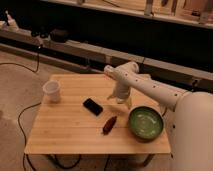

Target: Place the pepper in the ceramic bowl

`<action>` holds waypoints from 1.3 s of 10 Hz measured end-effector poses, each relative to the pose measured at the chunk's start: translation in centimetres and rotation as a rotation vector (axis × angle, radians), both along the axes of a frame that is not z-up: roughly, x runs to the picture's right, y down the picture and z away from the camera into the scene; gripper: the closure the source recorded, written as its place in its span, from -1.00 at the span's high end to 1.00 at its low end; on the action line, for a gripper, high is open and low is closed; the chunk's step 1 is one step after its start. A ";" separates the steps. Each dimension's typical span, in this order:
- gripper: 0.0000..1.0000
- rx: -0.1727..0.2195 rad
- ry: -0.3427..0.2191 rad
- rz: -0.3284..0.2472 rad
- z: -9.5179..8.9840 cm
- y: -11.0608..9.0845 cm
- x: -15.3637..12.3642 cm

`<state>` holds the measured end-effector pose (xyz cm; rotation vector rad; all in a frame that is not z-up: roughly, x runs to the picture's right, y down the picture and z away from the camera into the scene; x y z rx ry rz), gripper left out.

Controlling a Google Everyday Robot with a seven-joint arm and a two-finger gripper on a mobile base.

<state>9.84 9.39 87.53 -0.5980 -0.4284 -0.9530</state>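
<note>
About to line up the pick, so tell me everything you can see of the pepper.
The pepper is small, elongated and dark red-brown, narrowing at one end. It lies flat and slanted on the wooden table, beside the green ceramic bowl and nearer the front edge than the flat black object, touching neither. The gripper hangs over the table behind it, clear of it.

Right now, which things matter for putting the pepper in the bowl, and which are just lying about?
Job: pepper, ceramic bowl, hand over the table behind them.
Lying about: white cup, flat black object.
</note>
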 end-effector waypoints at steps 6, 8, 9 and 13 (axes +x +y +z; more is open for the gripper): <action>0.60 -0.005 0.030 0.006 -2.5 2.5 -3.1; 0.60 -0.013 0.049 -0.002 -2.9 4.1 -3.5; 0.60 -0.030 0.048 0.003 -3.2 5.6 -4.0; 0.60 -0.084 0.011 0.029 -3.3 9.6 -4.6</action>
